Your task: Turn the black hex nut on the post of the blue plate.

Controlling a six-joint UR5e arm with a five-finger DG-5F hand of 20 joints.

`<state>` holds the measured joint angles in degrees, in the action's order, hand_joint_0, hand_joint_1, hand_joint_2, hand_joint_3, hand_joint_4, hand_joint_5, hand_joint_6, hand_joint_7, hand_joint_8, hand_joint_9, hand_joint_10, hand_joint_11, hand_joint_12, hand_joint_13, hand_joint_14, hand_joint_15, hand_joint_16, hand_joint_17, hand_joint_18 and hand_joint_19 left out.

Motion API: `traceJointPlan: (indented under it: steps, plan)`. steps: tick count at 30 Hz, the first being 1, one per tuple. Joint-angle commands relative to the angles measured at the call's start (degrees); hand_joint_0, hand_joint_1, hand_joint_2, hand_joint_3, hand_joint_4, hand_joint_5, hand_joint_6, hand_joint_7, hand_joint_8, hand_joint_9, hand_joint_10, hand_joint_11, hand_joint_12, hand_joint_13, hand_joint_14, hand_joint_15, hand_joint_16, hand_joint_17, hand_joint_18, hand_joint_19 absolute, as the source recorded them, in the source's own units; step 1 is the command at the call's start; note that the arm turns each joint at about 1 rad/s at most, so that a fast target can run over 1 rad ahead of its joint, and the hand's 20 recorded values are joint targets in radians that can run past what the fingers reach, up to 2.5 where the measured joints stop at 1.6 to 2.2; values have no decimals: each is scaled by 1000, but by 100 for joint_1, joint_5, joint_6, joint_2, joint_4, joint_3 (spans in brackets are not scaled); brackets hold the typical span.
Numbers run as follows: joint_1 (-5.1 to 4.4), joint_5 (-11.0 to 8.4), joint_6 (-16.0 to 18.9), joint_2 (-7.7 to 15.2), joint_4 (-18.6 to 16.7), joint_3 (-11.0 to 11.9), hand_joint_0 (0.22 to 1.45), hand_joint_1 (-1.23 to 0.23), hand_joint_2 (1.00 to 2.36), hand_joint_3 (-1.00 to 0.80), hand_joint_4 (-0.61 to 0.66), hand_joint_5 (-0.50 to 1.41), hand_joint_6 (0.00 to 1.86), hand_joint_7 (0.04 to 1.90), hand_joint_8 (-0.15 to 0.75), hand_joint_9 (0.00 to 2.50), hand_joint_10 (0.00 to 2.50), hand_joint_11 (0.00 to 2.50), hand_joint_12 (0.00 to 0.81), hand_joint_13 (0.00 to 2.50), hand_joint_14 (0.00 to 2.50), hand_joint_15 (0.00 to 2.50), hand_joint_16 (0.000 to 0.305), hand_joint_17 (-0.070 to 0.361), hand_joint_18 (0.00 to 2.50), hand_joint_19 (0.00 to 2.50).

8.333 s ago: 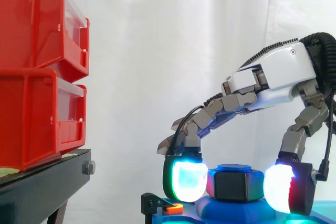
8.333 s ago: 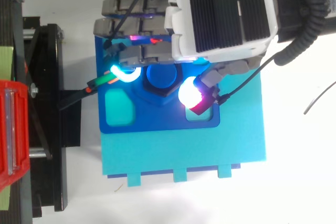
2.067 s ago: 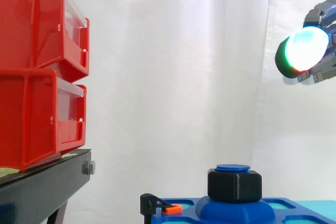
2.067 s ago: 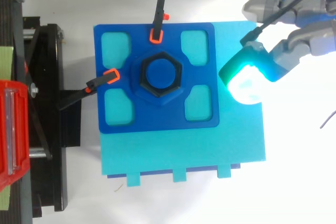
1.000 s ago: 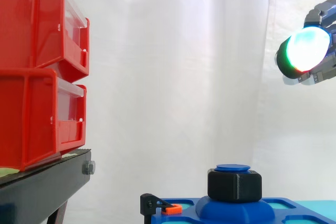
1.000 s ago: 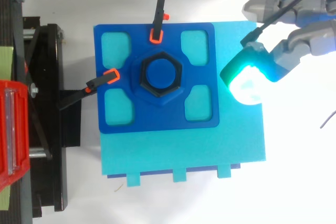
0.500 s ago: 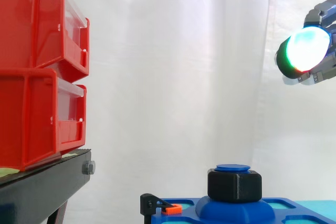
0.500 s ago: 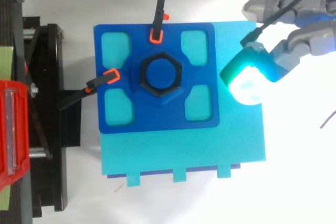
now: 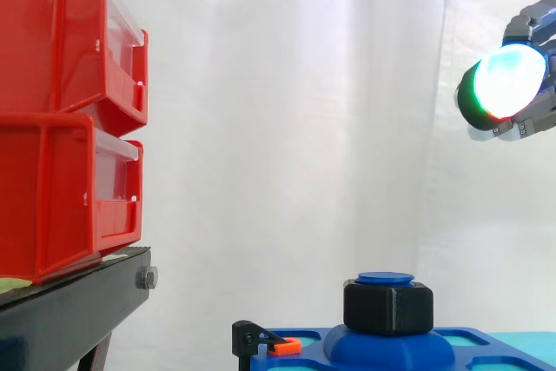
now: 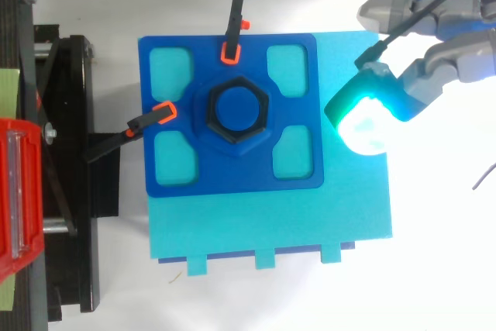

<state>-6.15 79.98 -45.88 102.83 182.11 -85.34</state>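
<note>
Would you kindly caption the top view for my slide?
Black nut on the post of the blue plate, hand clear to one side.

Side cam sits low, roughly level with the black hex nut (image 9: 388, 307), and looks flat across the work at the white curtain (image 9: 287, 128). It's pretty close in: the blue plate (image 9: 369, 347) gets cut by the bottom edge and the red bins (image 9: 61, 110) on the black stand (image 9: 69, 310) run off the left. Top cam hangs overhead looking straight down, far enough back to take in the whole plate. Bins are left and the hand (image 9: 508, 80) is right in both, so the side cam looks in from the top picture's bottom edge. Shared between them: nut, post (image 10: 236, 108), plate, an orange-tipped clamp (image 10: 155, 114), stand edge, bins and the hand.
</note>
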Motion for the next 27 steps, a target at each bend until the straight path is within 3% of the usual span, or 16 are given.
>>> traceJointPlan:
  steps: [1, 27]
  plan:
    - [0, 0, 0, 0, 0, 0, 429, -451, 1000, -500, -42, -266, 501, 630, 66, 0, 0, 0, 266, 0, 0, 42, 40, 91, 0, 103]
    - [0, 0, 0, 0, 0, 0, 428, -465, 1000, -500, -33, -267, 501, 645, 70, 0, 0, 0, 267, 0, 0, 23, 41, 92, 0, 103]
